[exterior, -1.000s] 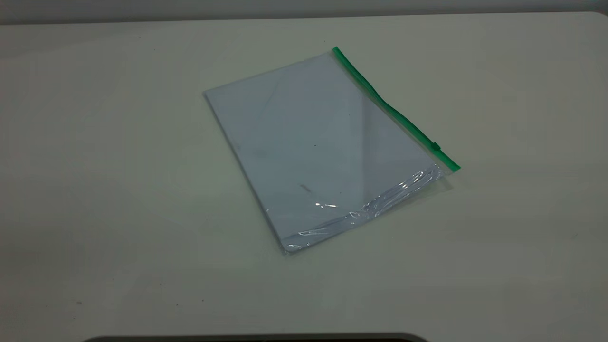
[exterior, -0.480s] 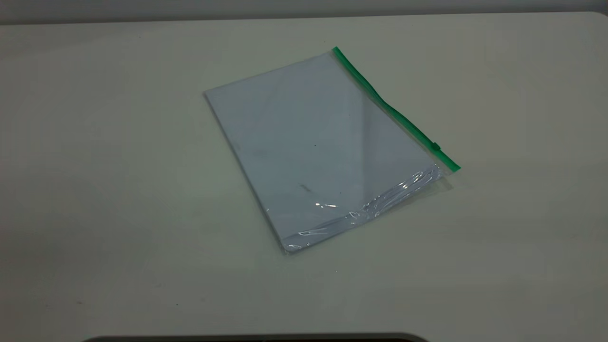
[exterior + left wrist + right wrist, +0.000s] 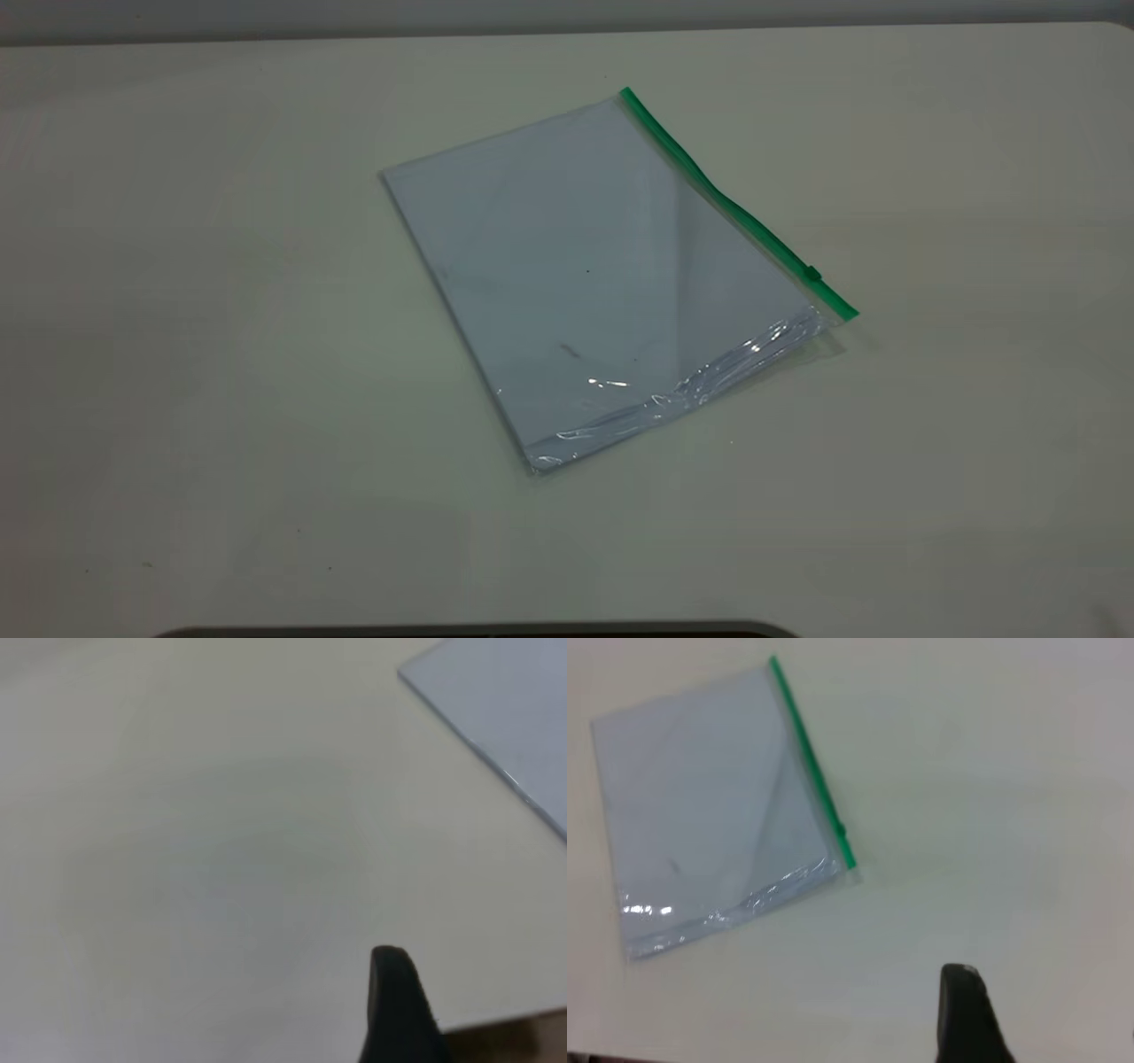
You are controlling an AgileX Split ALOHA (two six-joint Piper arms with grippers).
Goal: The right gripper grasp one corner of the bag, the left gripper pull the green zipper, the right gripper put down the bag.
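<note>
The bag (image 3: 585, 275) lies flat on the table, a clear pouch with white paper inside. The green zipper (image 3: 735, 208) runs along its right edge, with the slider tab (image 3: 812, 273) near the front end. The crinkly clear corner of the bag (image 3: 828, 326) sits just past the tab. Neither gripper shows in the exterior view. In the right wrist view the right gripper (image 3: 966, 1010) is a single black tip well apart from the bag (image 3: 718, 806) and zipper (image 3: 811, 771). In the left wrist view the left gripper (image 3: 394, 1001) is a black tip over bare table, far from the bag (image 3: 505, 709).
The pale table (image 3: 177, 354) surrounds the bag on all sides. A dark rounded edge (image 3: 478, 631) shows at the bottom of the exterior view. The table's edge (image 3: 505, 1017) lies close to the left gripper in the left wrist view.
</note>
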